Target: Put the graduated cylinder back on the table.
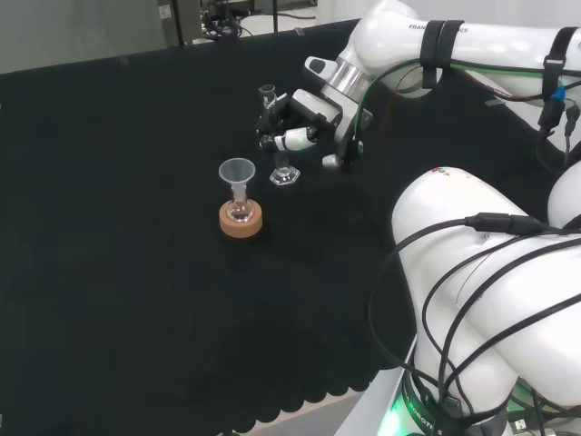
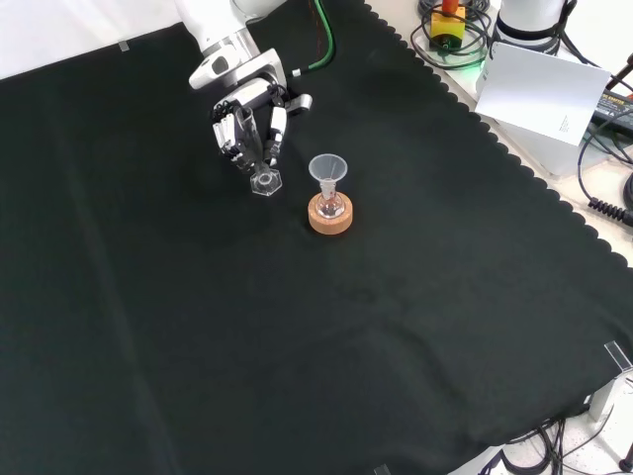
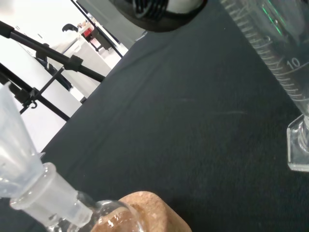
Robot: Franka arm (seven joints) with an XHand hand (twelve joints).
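A clear graduated cylinder [image 1: 283, 173] with a hexagonal foot is held slightly tilted, its foot several centimetres above the black cloth [image 1: 136, 182]. The hand [image 1: 304, 113] has its fingers curled round the tube's middle. From the front, the hand [image 2: 248, 121] comes down from the top and the cylinder's foot [image 2: 265, 182] shows below the fingers. At the wrist, the cylinder's graduated tube [image 3: 270, 43] and foot run past a dark part of the hand [image 3: 154, 9].
A small round flask [image 1: 240, 212] sits in a cork ring [image 1: 241, 223] with a clear funnel [image 1: 237, 171] in its neck, close to the cylinder's foot. The front view shows the funnel [image 2: 327, 169] and cork ring [image 2: 330, 218] right of the foot. Open cloth lies all around.
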